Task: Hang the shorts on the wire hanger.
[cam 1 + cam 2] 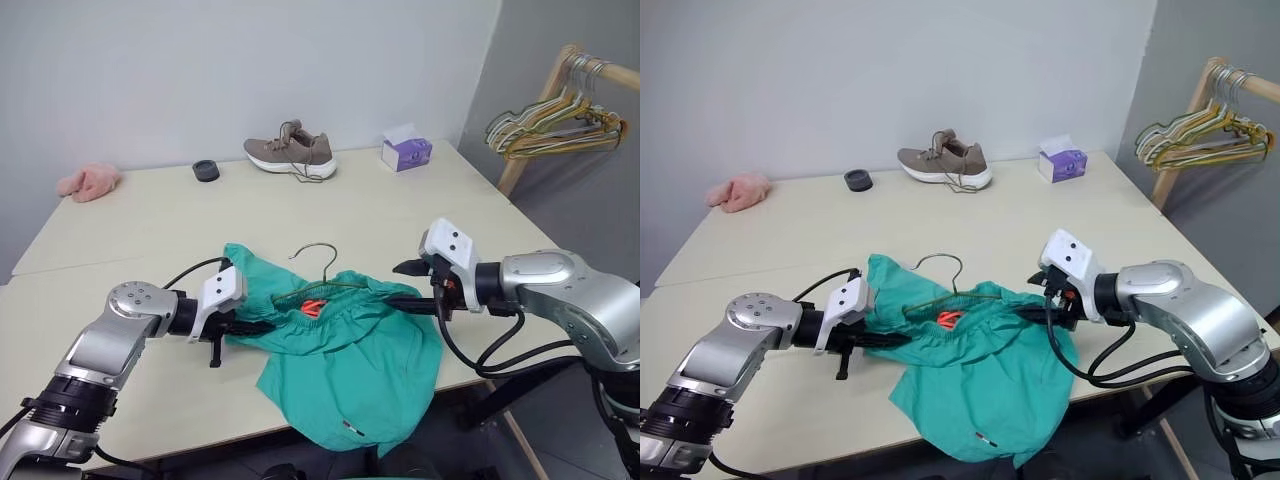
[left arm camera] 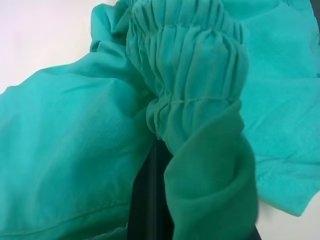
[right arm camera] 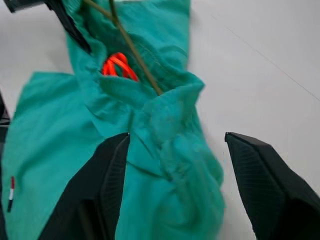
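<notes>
We see the shorts [image 1: 345,375] draped over the worktop's [image 1: 400,215] near edge, hanger [image 1: 318,268] inside the waistband. Left pincer [image 1: 255,325] clenched on waistband; right pincer [image 3: 175,165] released. Soft, light, floppy cloth: we'd regrip at the elastic waistband.

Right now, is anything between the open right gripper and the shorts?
Nothing visible. The right gripper stands open right at the shorts, cloth between its fingers; the left gripper is shut on the waistband's other end, hanger inside.
</notes>
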Tool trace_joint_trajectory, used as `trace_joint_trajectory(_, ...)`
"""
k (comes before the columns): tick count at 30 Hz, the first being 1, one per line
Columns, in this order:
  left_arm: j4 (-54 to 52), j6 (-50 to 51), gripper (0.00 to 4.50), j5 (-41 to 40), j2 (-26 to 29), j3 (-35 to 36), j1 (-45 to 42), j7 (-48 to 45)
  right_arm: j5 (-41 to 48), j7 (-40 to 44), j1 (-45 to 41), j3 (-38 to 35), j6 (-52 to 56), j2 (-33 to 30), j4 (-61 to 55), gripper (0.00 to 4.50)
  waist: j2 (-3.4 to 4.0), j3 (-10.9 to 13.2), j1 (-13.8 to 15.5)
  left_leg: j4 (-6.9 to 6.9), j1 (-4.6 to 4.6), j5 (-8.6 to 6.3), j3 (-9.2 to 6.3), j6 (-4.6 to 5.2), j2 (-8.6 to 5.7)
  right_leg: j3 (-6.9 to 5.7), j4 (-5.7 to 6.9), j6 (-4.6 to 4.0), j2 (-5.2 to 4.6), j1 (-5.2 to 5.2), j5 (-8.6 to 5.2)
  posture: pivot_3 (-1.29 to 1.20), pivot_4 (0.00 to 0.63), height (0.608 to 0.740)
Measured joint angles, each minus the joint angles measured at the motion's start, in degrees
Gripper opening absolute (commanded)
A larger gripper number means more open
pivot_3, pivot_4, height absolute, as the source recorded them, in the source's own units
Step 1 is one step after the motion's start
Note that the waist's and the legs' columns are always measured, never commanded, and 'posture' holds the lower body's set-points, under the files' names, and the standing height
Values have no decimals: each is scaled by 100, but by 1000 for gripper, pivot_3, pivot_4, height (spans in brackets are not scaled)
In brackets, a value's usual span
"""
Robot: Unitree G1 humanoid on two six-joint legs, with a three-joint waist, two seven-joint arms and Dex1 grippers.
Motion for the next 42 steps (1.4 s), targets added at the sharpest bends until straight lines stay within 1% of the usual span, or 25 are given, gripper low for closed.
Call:
trace_joint_trajectory(5, 5, -92, 0, 9, -81, -2, -1, -15, -369, 54, 4, 459, -246, -9, 256, 3021, 0, 0, -18, 1, 0, 0, 1, 0, 0, 1, 0, 0, 0, 0, 0, -255, 0, 740)
trace_joint_trajectory(10, 31, -94, 0, 70, -142, -60, -65, -48, -771, 539, -158, 1212, -684, 33, 711, 3021, 0, 0, -28, 2, 0, 0, 1, 0, -1, 1, -1, 0, 0, 1, 0, -250, 0, 740)
trace_joint_trajectory(13, 28, -82, 0, 89, -177, -84, -123, -84, -1055, 868, -442, 1542, -995, 92, 1079, 2559, 0, 0, -41, 2, 0, 0, 0, 0, -1, -1, 0, 0, 0, 1, 0, -243, 0, 740)
trace_joint_trajectory(16, 6, -60, 0, 89, -184, -89, -124, -117, -1267, 1119, -673, 1723, -1236, 222, 1356, 1541, 0, 0, -77, 1, 0, 0, -4, 0, -1, -3, 1, 0, 0, 1, 0, -236, 0, 740)
trace_joint_trajectory(18, -33, -37, 0, 89, -185, -90, -124, -120, -1402, 1237, -694, 1760, -1337, 288, 1471, 780, -2, -1, -81, 1, -1, 0, -5, 0, -1, -3, 1, 0, -1, 1, 0, -232, 0, 740)
trace_joint_trajectory(20, -40, -7, 0, 93, -185, -88, -123, -98, -1461, 1365, -697, 1787, -1414, 305, 1555, 119, -1, -1, -80, 1, -1, 0, -5, 0, -2, -3, 0, 0, -3, 1, 0, -229, 0, 740)
trace_joint_trajectory(21, -40, 18, 0, 105, -183, -79, -120, -68, -1485, 1438, -697, 1827, -1452, 307, 1560, 28, -1, -1, -79, 1, -1, 0, -6, -1, -2, -4, 0, 0, -3, 1, 0, -229, 0, 740)
trace_joint_trajectory(24, -40, 115, 0, 102, -250, -30, -114, 22, -1629, 1526, -697, 1845, -1524, 342, 1602, 28, -1, -1, -76, 2, -1, 0, -7, 0, -2, -4, 1, 0, -3, 1, 1, -229, 0, 740)
trace_joint_trajectory(26, -23, 193, 556, 101, -320, 22, -115, 99, -1654, 1537, -697, 1829, -1532, 355, 1634, 0, -1, -1, -76, 3, -1, 0, -7, 0, -2, -4, 2, 0, -3, 1, 1, -236, 0, 740)
trace_joint_trajectory(27, -6, 196, 761, 96, -349, 71, -115, 146, -1653, 1559, -697, 1815, -1533, 362, 1645, 0, -1, -1, -76, 3, 0, 0, -7, 0, -2, -5, 3, 0, -3, 1, 1, -238, 0, 740)
trace_joint_trajectory(29, 77, 174, 1414, 28, -419, 226, -143, 271, -1635, 1585, -692, 1805, -1517, 415, 1638, 0, -2, -1, -79, 3, 0, 0, -10, 0, -2, -7, 3, 0, -3, 1, 1, -241, 0, 740)
trace_joint_trajectory(31, 330, -28, 2058, 24, -491, 373, -250, 479, -1615, 1571, -640, 1697, -1436, 414, 1628, 0, -2, -1, -76, 4, -1, 0, -11, 0, -2, -8, 4, 0, -3, 1, 1, -238, 0, 740)
trace_joint_trajectory(33, 755, -347, 2629, 110, -528, 590, -404, 816, -1547, 1499, -507, 1434, -1243, 400, 1603, 0, -5, -3, -70, 5, -1, 0, -13, -1, -2, -8, 3, 0, -4, 2, 1, -236, 0, 740)
trace_joint_trajectory(36, 1312, -767, 2629, 187, -529, 1014, -605, 1252, -1388, 1321, -150, 928, -893, 283, 1572, 0, -8, -5, -30, 3, -1, 0, -11, -1, -5, -7, 2, 0, -9, 2, 1, -240, 0, 740)
trace_joint_trajectory(40, 1513, -867, 2629, 160, -559, 1168, -605, 1370, -1213, 989, 292, 240, -429, 165, 1486, 0, -7, -5, 6, 2, -5, -2, -9, -3, -8, -6, 1, -1, -13, 0, 2, -254, 0, 740)
trace_joint_trajectory(42, 1454, -658, 2970, -9, -645, 1176, -588, 1295, -1130, 767, 541, -228, -205, 139, 1301, 0, -9, -6, 8, 0, -6, -2, -11, -3, -8, -8, 2, -1, -13, 0, 2, -267, 0, 740)
